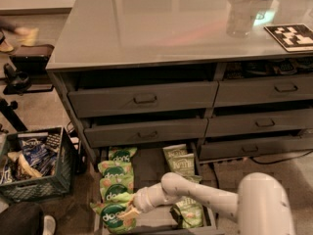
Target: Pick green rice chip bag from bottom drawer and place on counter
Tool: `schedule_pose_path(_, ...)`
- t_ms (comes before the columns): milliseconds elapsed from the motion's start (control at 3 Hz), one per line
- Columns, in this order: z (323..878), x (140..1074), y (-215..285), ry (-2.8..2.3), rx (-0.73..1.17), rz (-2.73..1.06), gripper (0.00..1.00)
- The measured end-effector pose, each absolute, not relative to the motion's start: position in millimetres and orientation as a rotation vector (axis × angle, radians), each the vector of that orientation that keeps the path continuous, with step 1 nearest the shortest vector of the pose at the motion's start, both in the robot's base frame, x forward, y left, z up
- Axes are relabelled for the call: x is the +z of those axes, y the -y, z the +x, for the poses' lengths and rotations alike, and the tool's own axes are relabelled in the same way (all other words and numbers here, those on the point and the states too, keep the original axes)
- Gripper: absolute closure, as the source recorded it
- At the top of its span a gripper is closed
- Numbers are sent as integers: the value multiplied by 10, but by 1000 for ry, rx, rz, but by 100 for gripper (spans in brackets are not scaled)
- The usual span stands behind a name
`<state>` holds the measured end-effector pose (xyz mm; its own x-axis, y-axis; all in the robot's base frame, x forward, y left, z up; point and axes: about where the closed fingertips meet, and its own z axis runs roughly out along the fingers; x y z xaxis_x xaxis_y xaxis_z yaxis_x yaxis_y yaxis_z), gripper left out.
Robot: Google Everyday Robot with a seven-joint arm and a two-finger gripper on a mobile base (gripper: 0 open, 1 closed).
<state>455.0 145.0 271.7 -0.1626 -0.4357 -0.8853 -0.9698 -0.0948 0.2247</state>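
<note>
With gripper (129, 212) low in bottom drawer (147, 169), touched nearest green rice chip bag (113, 219) at its edge, presumably for lifting to counter (146, 23); could not tell whether clamped.

White arm (198, 196) reaching left, tool (128, 212) low down

A dark crate (35, 189) of packets stands left, olive Kettle bags (179, 161) right of the low gripper (129, 211).
</note>
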Motion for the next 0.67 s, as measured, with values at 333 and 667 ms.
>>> schedule_pose_path(333, 4523, 3251, -1143, -1568, 1183, -1528, 100)
schedule_pose_path(667, 4696, 3701, -696, -1532, 1152, -1449, 100)
